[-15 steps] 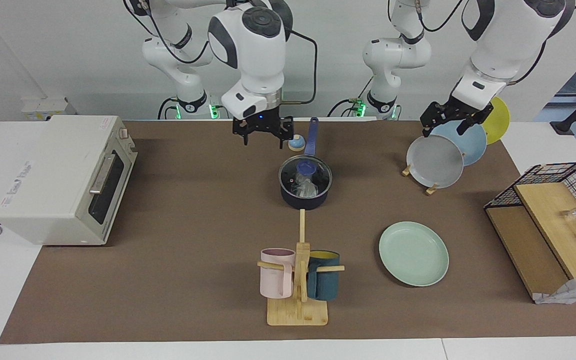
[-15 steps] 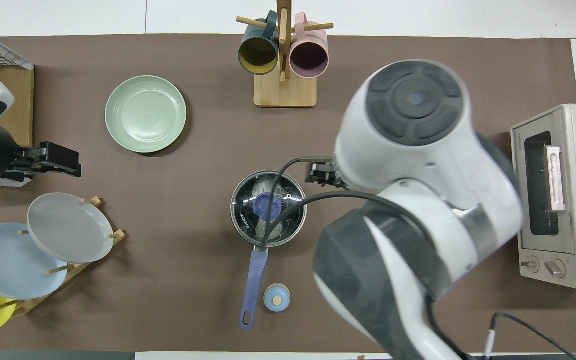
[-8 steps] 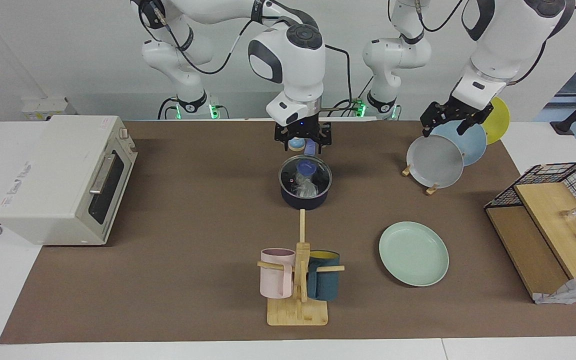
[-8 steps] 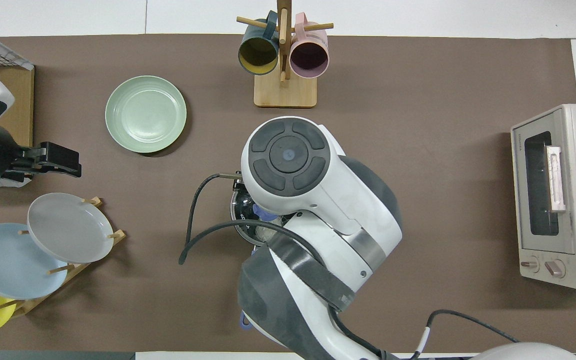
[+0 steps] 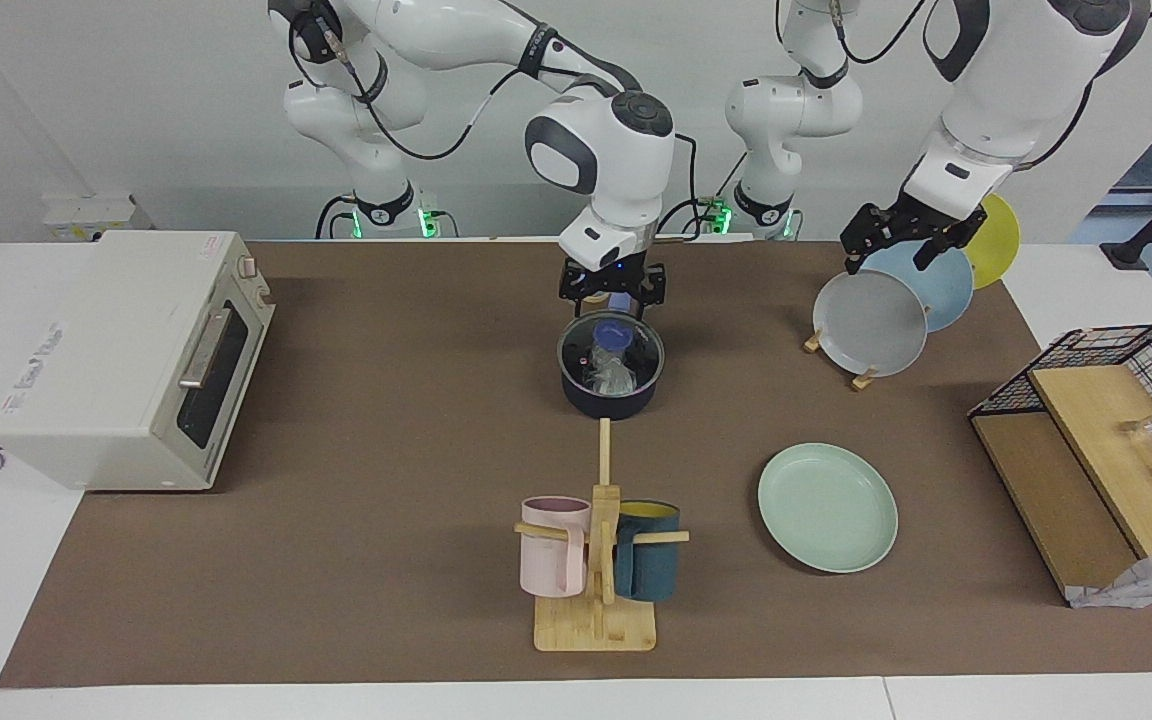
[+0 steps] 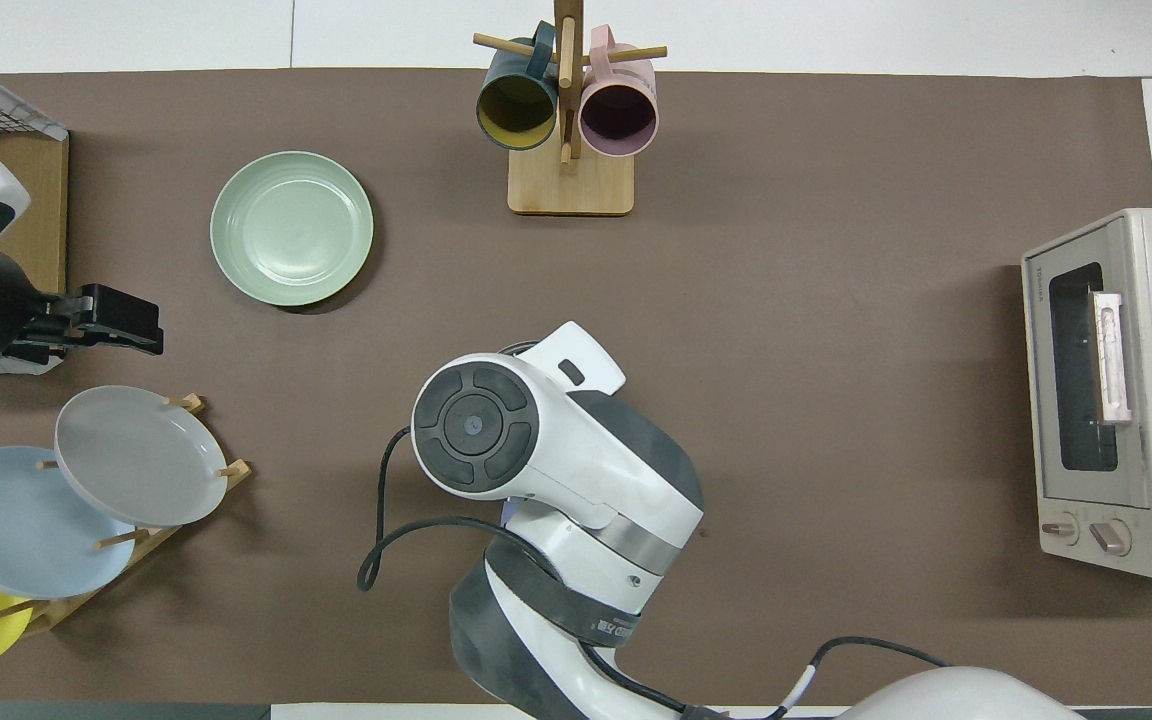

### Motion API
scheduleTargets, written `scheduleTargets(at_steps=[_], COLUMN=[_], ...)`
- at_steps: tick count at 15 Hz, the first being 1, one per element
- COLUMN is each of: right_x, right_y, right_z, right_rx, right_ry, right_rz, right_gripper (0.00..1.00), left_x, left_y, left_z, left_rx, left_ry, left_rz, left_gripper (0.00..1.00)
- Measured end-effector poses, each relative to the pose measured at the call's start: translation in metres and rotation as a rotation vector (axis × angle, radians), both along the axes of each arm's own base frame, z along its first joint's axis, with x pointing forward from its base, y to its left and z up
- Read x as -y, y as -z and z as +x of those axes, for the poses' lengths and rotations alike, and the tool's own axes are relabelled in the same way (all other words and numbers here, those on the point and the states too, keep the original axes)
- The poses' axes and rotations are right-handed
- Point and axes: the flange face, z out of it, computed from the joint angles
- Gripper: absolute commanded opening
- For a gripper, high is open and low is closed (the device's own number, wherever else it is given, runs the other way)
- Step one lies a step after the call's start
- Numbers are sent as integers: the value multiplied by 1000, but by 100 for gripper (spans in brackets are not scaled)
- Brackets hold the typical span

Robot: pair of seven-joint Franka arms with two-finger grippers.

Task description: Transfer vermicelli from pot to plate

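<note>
The dark navy pot point(image 5: 609, 398) stands mid-table with a glass lid and its blue knob point(image 5: 612, 335) on it. The whitish vermicelli point(image 5: 612, 378) shows through the lid. My right gripper point(image 5: 612, 290) is low over the pot's blue handle point(image 5: 621, 299), just at the pot's rim on the side nearer the robots, open, a finger on each side of the handle. In the overhead view the right arm hides the pot. The mint-green plate point(image 5: 827, 507) point(image 6: 291, 228) lies empty, farther from the robots, toward the left arm's end. My left gripper point(image 5: 896, 245) point(image 6: 121, 320) waits open beside the plate rack.
A toaster oven point(image 5: 126, 350) stands at the right arm's end. A wooden mug tree point(image 5: 596, 600) with a pink and a teal mug stands farther from the robots than the pot. A rack point(image 5: 816, 340) holds grey, light blue and yellow plates. A wire basket point(image 5: 1136, 350) and wooden boards stand beside it.
My right gripper has swung from the oven's side to over the pot's handle and come lower, its arm now covering the pot from above. The left arm has not moved.
</note>
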Motion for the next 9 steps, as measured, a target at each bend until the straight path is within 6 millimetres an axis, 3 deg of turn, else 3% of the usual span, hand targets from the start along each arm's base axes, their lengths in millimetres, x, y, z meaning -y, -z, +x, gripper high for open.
scheduleTargets(at_steps=[6, 9], right_x=[-2, -1], right_y=[29, 30], right_z=[-1, 1], right_rx=[1, 2], right_ry=[11, 15], right_rz=[35, 37], right_gripper=[99, 86], left_x=[2, 0], left_y=[0, 0], left_z=[0, 0], left_rx=[0, 0], left_ry=[4, 0], left_rz=[0, 0], left_gripper=[100, 100])
